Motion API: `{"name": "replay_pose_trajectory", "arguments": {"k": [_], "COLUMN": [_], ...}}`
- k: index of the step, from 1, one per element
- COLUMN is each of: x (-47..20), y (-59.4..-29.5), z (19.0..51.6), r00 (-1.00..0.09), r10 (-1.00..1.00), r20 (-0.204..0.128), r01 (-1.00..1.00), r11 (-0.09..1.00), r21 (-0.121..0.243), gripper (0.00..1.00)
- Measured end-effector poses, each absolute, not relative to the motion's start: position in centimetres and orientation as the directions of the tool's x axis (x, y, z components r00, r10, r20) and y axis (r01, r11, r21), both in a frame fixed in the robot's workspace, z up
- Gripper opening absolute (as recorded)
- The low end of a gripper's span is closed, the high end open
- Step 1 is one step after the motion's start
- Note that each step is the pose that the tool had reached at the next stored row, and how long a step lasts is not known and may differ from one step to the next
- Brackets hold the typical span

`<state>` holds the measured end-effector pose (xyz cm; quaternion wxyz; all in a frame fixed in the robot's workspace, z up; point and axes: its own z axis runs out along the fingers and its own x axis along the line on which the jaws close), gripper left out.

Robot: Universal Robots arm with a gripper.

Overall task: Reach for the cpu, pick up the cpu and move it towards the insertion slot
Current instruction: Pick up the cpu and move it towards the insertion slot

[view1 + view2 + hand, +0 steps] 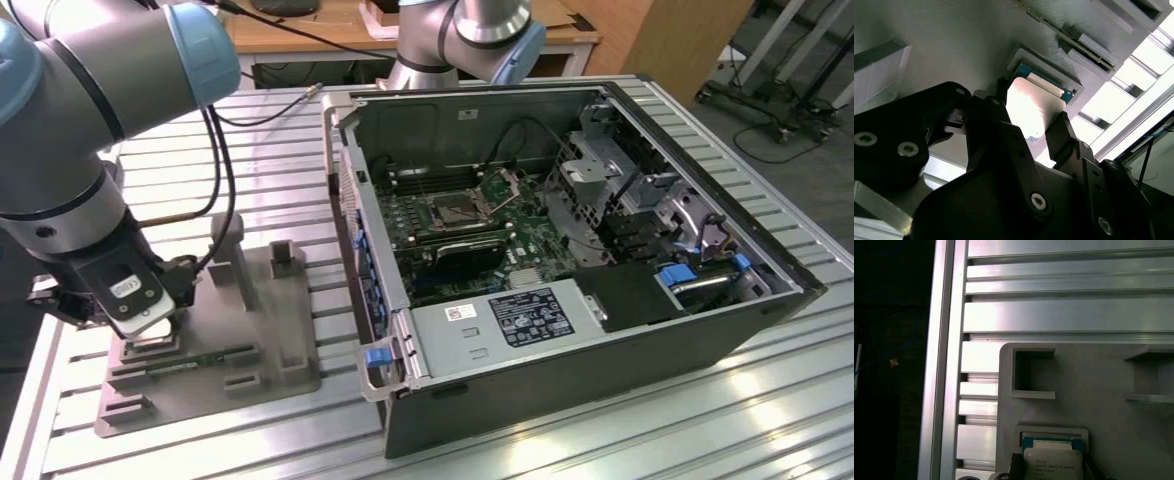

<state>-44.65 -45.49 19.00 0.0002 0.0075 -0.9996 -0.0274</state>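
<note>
Gripper [144, 330] points straight down over the near-left end of the grey fixture plate [267, 330], with the arm's wrist upright above it. In both wrist views the cpu [1029, 105] [1053, 464] lies flat in or just over its square recess [1074, 92]. One of the fingers [1066, 132] presses each of two opposite edges, so the claw looks clamped on it. Can't tell if the chip is lifted. The insertion slot [454, 210] lies well apart towards the exterior view's right, on the motherboard [534, 240] inside the open computer case [601, 330].

Your ribbed aluminium bench [627, 440] catches bright glare along its near edge. Beyond it stands a wooden desk [577, 25], with dark wheeled stand legs [787, 95] at the exterior view's far right.
</note>
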Motion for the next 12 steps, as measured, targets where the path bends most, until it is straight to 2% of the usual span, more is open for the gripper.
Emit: {"name": "replay_pose_trajectory", "arguments": {"k": [12], "x": [-44.65], "y": [-45.50], "z": [19.58], "r00": [-1.000], "r10": [-0.015], "r20": [0.000], "r01": [-0.015], "r11": [0.998], "r21": [0.055], "gripper": [0.55]}}
